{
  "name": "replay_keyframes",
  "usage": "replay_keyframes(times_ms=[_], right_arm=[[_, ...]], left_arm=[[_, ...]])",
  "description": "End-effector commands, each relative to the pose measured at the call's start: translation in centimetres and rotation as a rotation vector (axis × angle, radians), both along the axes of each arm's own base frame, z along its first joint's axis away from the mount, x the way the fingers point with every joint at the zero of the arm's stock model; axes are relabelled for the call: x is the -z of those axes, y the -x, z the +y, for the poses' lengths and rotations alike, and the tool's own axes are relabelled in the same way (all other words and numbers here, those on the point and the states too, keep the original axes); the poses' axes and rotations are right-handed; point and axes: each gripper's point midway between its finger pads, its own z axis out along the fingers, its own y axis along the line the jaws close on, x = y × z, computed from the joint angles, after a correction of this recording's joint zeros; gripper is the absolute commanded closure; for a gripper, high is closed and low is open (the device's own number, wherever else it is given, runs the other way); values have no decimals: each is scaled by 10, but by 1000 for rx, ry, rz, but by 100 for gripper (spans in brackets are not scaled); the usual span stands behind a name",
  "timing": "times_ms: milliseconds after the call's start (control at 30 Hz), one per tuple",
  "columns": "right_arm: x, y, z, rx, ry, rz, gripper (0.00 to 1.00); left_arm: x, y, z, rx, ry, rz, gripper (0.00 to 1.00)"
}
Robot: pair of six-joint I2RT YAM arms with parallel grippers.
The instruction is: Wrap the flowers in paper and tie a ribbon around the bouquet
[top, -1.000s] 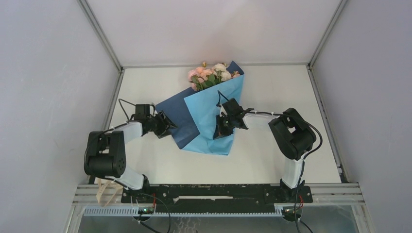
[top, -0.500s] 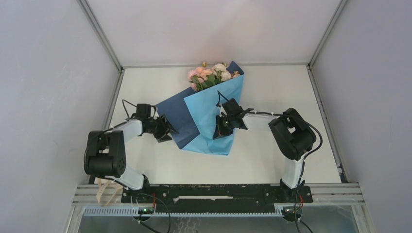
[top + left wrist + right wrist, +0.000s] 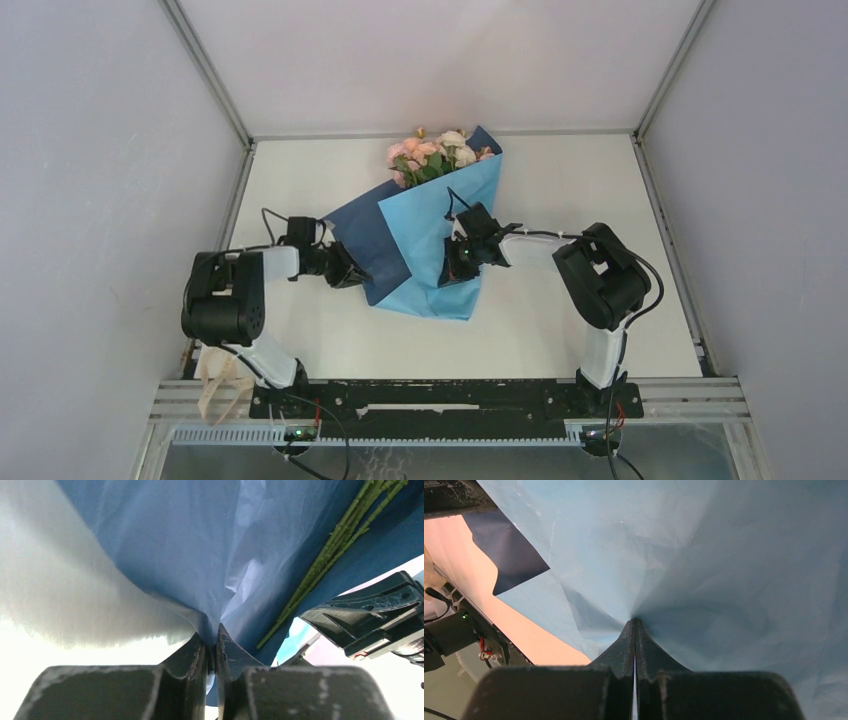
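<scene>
The flowers (image 3: 437, 152), pink and cream roses, lie at the far middle of the table with their heads poking out of the blue paper (image 3: 440, 215). A light blue fold covers them, and a darker flap (image 3: 362, 235) spreads to the left. My left gripper (image 3: 352, 274) is shut on that flap's edge; in the left wrist view the paper (image 3: 165, 545) runs into the closed left gripper (image 3: 216, 636), with green stems (image 3: 330, 555) beyond. My right gripper (image 3: 456, 270) is shut, its tips pressed onto the light fold (image 3: 724, 555) at the right gripper (image 3: 634, 622). The cream ribbon (image 3: 218, 385) hangs by the left arm's base.
White table (image 3: 560, 190) between grey side walls, with metal frame posts at the back corners. A black rail (image 3: 440, 398) with the arm bases runs along the near edge.
My left gripper has slid a little right and closed on the dark flap's edge; its elbow has swung inward. The right arm and the paper have stayed put.
</scene>
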Motion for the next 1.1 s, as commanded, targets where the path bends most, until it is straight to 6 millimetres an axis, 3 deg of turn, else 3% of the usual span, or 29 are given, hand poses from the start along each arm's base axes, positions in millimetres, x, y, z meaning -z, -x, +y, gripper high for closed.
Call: replay_keyframes(times_ms=[0,100,167,300,500,600,700,900,1067], right_arm=[[1,3,3,5,7,-8,100],[2,1,4,13,3,-7,100],[4,1,4,24,3,4,100],[18,0,3,84,-16,66,100],[20,-7,6,178,-112,109,100],[16,-7,11,195,-155,123,100],[8,-14,13,235,-219,125,100],[-20,-26,7,317,-296,89,100],[-53,-37,-14,420,-336,15,99]], left_arm=[[5,9,15,-18,-117,-45,90],[-19,1,12,9,-116,-116,99],[-46,-10,-1,75,-89,-201,100],[-106,-20,-52,345,-49,-398,100],[-156,1,-127,699,-97,-591,100],[-159,17,-165,863,-98,-618,100],[-145,24,-184,941,-110,-618,100],[-104,7,-186,1000,-223,-639,100],[-87,15,-186,1061,-205,-649,100]])
